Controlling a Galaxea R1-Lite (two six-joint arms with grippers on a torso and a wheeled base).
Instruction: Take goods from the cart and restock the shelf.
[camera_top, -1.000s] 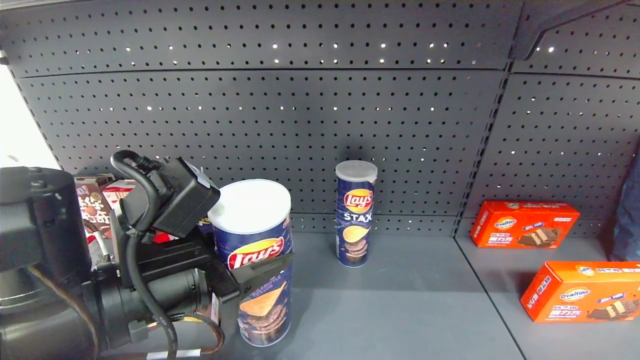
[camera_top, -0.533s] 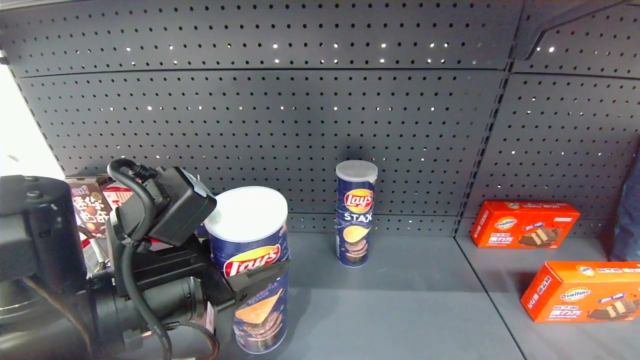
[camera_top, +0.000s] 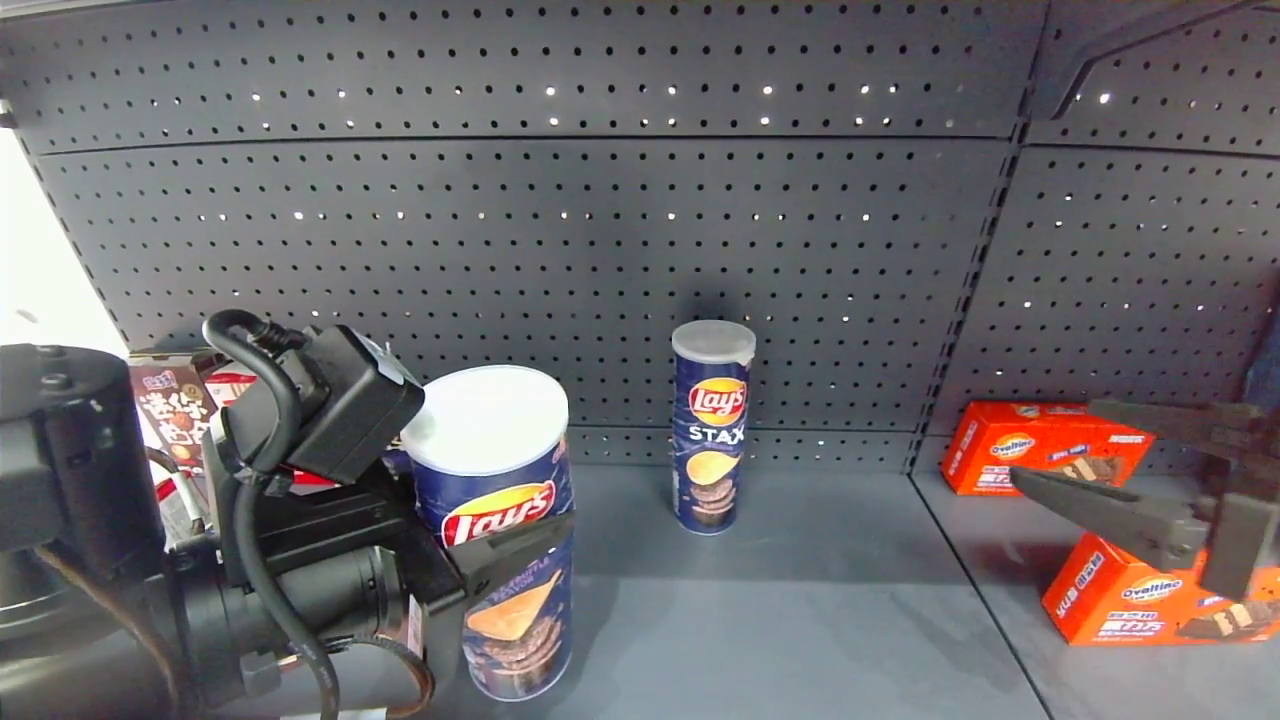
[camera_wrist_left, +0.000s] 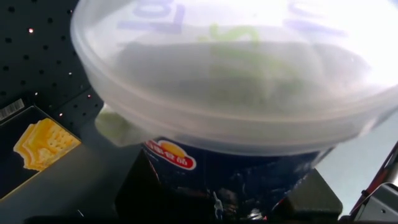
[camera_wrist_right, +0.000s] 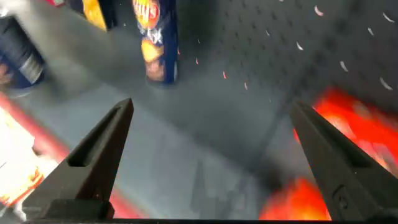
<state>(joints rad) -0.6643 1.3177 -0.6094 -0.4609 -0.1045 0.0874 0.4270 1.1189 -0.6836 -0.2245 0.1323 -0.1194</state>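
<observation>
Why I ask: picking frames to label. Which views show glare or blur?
Head view: sharp, with light spots through the dark perforated metal back panel and a blown-out left edge. Left wrist view: the white plastic lid of the held blue crisp can glares, unfocused. Right wrist view: smeared, the orange cardboard boxes glowing streaks.

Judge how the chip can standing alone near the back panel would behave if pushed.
The standing can is tall and narrow-based, so it would probably tip rather than slide. Once down, its round body would likely roll along the flat shelf.
</observation>
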